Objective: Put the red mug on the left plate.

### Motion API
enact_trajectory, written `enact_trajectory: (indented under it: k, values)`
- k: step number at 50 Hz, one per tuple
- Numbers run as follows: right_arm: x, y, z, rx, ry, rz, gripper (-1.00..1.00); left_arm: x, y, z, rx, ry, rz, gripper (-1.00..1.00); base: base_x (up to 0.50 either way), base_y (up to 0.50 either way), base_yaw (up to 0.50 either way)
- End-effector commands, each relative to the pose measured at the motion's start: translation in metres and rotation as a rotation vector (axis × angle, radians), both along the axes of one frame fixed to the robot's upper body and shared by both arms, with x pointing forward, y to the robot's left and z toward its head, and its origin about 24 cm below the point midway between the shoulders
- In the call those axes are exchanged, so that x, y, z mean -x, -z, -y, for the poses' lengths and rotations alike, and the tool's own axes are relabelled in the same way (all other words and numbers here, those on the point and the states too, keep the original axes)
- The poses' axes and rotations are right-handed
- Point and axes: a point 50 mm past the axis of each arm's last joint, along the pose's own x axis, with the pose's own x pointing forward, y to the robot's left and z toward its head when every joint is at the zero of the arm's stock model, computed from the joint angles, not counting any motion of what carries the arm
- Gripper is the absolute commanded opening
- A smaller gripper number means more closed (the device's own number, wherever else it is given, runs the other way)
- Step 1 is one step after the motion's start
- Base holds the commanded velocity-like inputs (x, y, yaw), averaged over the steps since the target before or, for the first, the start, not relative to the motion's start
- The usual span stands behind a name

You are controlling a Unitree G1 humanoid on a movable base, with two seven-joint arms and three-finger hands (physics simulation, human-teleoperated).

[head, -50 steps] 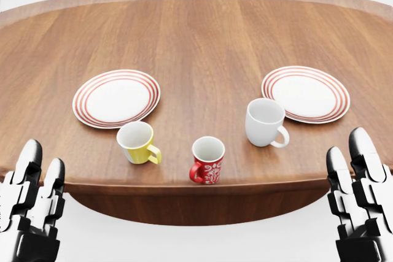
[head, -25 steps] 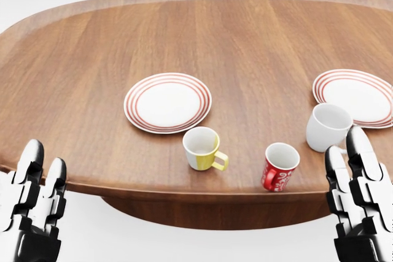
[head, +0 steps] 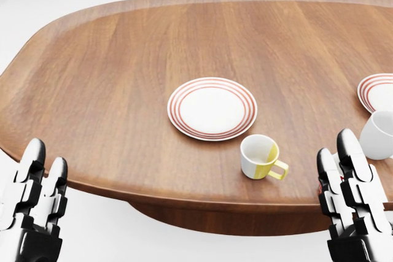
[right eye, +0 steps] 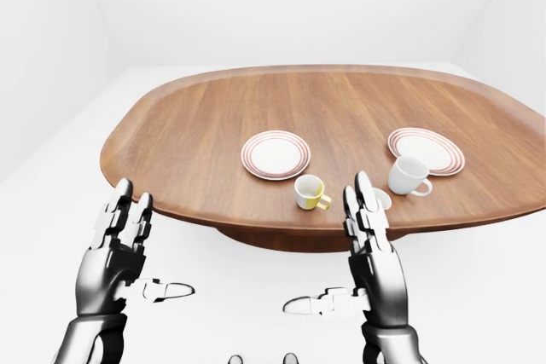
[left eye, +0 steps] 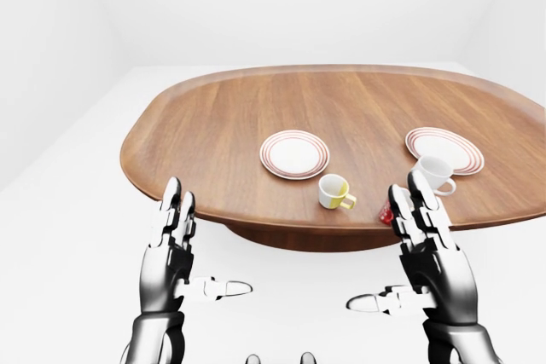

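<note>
The bench [left eye: 256, 117] is a broad oval of brown wood standing in a bare white room with a white floor [left eye: 68, 236]. I take the left plate [head: 212, 108], white with red rings, as my landmark. Just below and to the right of it in the head view stands the yellow-and-white mug [head: 260, 157], close to the bench's near edge, handle pointing right.

Left of the plate the wood runs bare to the rounded rim, and above it bare to the far rim.

My left hand [left eye: 167, 249] hangs below the near edge, well left of the plate, fingers [left eye: 173, 204] spread and upright, gripping nothing. My right hand [left eye: 429, 253] is raised likewise, fingers open and empty.

The red mug [left eye: 386, 214] lies right of the yellow mug, almost wholly hidden behind my right hand. The white mug [left eye: 434, 173] and the right plate [left eye: 444, 149] sit farther right; the head view cuts both off.
</note>
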Motion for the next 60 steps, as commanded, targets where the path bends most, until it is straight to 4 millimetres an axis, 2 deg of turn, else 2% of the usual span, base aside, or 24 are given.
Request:
enact_trajectory:
  k: [1,7,15,31,33,60]
  values:
    - [-0.003,0.003,-0.002,-0.012,-0.028,-0.007,1.0,-0.002,0.0,0.001,0.002,0.005,0.001,1.0,0.0,0.0,0.0]
    - [-0.004,0.003,-0.003,0.006,-0.03,-0.008,1.0,-0.003,0.0,0.001,-0.002,0.005,0.003,1.0,0.04,0.03,0.0]
    - [-0.007,0.002,-0.012,0.025,-0.064,-0.001,1.0,-0.004,0.001,0.002,-0.004,0.002,0.0,1.0,0.5,0.12,0.0]
    - [-0.007,0.002,-0.008,0.018,-0.051,-0.002,1.0,-0.005,0.002,0.001,0.0,0.002,-0.004,1.0,0.5,0.03,0.0]
    - [-0.009,0.003,-0.004,0.044,0.017,-0.008,1.0,-0.005,0.002,0.001,0.0,0.001,-0.004,1.0,0.5,0.03,0.0]
    - [-0.008,0.004,-0.009,0.042,-0.014,-0.013,1.0,-0.005,0.001,0.001,-0.002,0.0,0.004,1.0,0.5,0.02,0.0]
